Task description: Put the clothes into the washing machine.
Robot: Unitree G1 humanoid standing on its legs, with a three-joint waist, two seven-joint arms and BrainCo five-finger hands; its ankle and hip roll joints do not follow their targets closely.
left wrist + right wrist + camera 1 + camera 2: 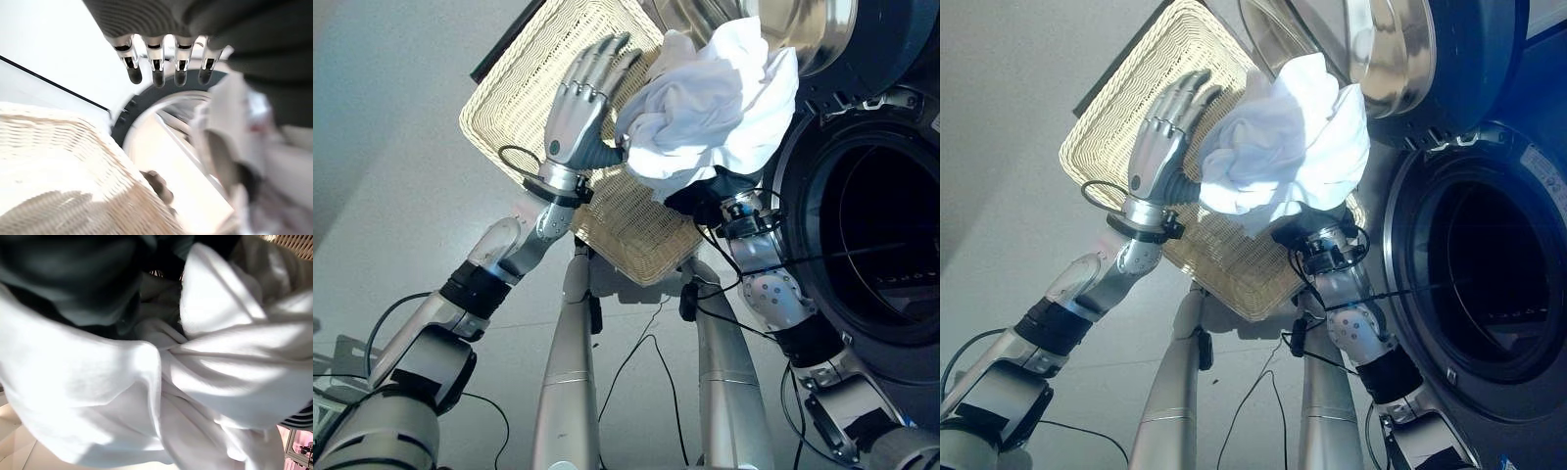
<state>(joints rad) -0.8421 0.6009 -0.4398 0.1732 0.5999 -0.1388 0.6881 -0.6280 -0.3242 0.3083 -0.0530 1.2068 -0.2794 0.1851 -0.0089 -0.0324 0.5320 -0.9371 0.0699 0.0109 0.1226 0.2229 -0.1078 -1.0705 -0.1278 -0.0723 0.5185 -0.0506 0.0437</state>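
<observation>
The white clothes sit bunched on top of the right hand, whose fingers are buried in the cloth, so their state cannot be told. The washing machine opening lies just to the right, nearer this arm. The left hand, fingers straight, hangs over the basket.

A crumpled white cloth garment is plain, bright white with soft grey folds. The pale straw-coloured woven wicker basket shows a fine ribbed weave. The front-loading washing machine is dark navy blue, with a shiny silver metal door and a black drum opening. The floor is plain pale grey. The left hand is silver with dark fingertips.
</observation>
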